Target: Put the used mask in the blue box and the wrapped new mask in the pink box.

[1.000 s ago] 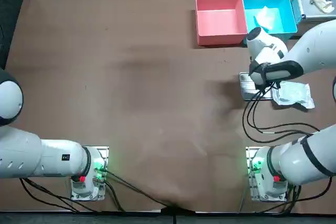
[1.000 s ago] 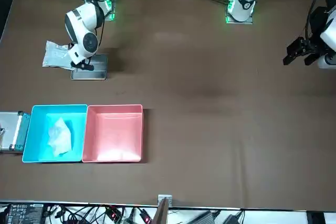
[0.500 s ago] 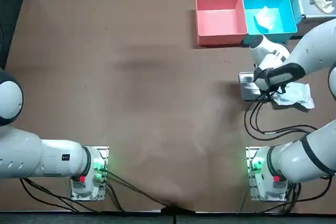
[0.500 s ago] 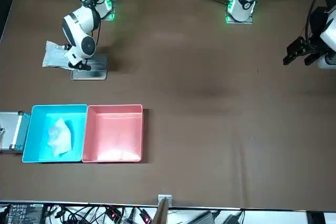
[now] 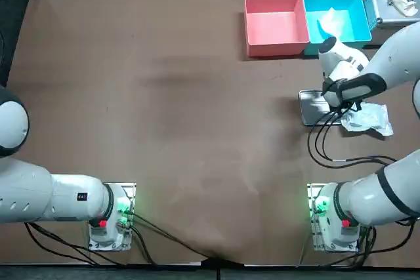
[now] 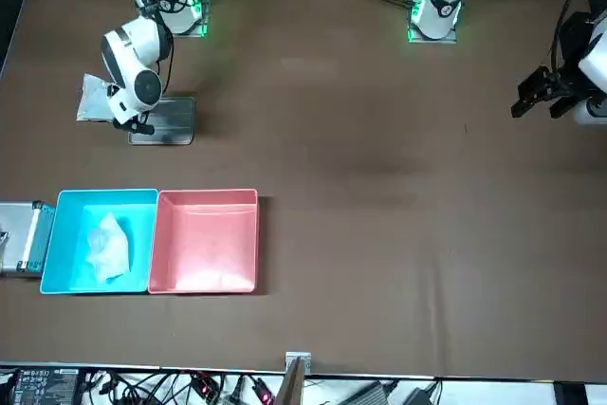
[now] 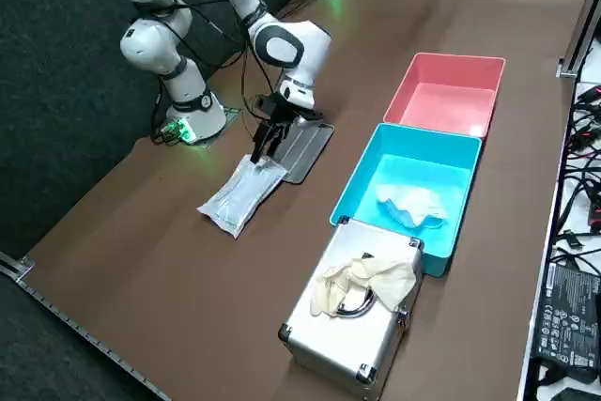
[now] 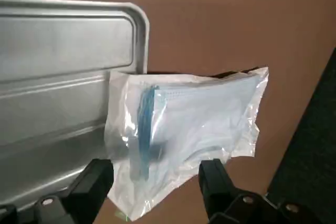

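Observation:
The wrapped new mask, a clear pack with a blue mask inside, lies on the brown table with one end over the edge of a metal tray. It also shows as the pack. My right gripper hangs open just above the pack's tray-side end, a finger on either side. The used mask lies crumpled in the blue box. The pink box beside it holds nothing.
A metal case with pale gloves on its lid stands against the blue box's outer side. The two boxes sit side by side at the table's far right. The arm's cables trail over the table behind the tray.
My right wrist has shifted to the robot's right, from over the tray to over the wrapped mask's end. The mask and the boxes have not moved.

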Controlling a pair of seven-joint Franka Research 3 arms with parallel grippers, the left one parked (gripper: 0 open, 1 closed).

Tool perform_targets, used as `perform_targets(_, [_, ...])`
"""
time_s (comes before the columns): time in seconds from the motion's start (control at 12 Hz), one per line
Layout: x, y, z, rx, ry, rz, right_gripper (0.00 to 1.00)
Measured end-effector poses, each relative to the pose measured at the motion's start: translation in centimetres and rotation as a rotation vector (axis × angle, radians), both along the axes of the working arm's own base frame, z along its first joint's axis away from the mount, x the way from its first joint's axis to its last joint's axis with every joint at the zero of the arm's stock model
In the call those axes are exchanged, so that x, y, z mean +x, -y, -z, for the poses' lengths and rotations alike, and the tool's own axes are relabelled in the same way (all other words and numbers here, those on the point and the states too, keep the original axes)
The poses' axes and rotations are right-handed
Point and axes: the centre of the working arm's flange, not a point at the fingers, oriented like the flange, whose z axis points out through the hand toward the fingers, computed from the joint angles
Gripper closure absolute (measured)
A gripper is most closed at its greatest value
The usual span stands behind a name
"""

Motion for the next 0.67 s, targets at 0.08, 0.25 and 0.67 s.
perform_targets(0.08, [0.1,0.4,0.1,0.007,0.006,0.008,0.0])
perform_targets(0.25, [0.0,1.4,0.7,0.017,0.006,0.032,0.0])
perform_targets(0.67, [-0.6,2.2,2.6,0.025,-0.025,0.048,0.03])
